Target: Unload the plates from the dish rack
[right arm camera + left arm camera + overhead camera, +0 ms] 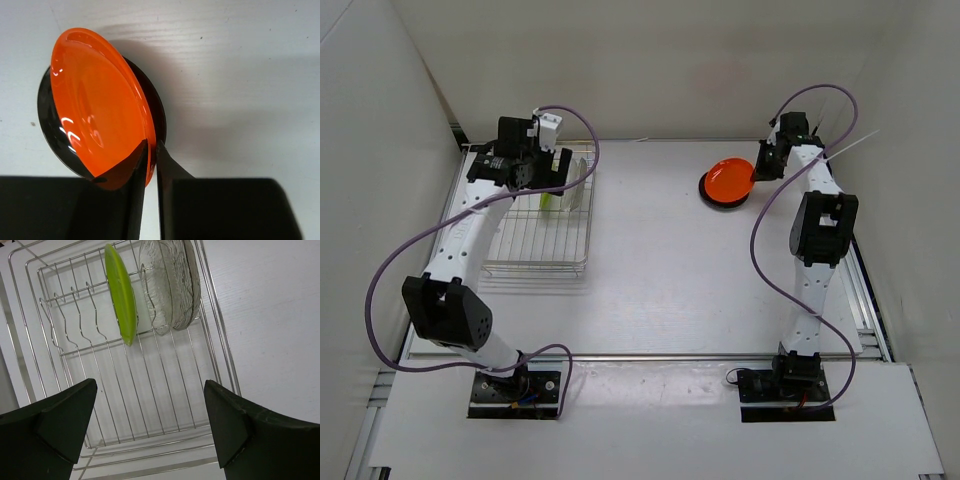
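The right gripper (151,156) fills the lower edge of its wrist view, its two black fingers (131,200) closed to a narrow gap and pinching the near rim of the orange plate (100,105). This plate is tilted, its gripped edge raised, and it sits over the black plate (50,130), which lies flat on the white table (670,270) at the far right. Whether the far edge of the orange plate touches the black one cannot be determined. The left gripper (150,390) has its two fingers spread wide and holds nothing; it hangs above the dish rack (220,340), a single silver wire basket at the far left of the table. Inside the rack, three plates stand upright on edge between the wire dividers at the far end: one lime green plate (122,295) and, just beside it toward the right wall of the rack, two clear glassy plates side by side. The clear plates show a doubled outline, and they are two textured pieces next to each other. The divider slots to the left of the green plate hold nothing. Total count: five plates, with three in the rack and two out of it at the right arm, well apart from the rack.
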Action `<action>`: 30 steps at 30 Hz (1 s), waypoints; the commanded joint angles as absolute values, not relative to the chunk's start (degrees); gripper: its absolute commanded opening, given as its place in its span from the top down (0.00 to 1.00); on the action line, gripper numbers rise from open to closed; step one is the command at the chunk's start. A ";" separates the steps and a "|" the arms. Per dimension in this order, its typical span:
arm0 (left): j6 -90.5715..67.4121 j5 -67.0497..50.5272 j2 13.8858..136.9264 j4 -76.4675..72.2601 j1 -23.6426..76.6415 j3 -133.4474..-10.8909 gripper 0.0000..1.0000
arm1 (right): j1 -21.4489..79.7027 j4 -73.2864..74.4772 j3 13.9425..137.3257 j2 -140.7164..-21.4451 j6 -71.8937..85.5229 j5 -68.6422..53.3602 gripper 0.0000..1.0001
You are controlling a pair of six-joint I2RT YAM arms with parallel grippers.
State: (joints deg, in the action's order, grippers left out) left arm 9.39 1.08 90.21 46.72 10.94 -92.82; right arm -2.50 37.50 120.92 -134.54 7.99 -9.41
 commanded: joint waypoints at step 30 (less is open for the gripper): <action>4.39 -14.68 99.03 35.16 1.14 -92.72 0.06 | -2.55 40.69 110.75 -117.08 2.99 -13.09 0.37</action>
State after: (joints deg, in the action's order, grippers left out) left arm 4.45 -11.31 96.53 37.56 1.28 -89.12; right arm -2.50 39.35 112.79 -120.57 4.60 -11.99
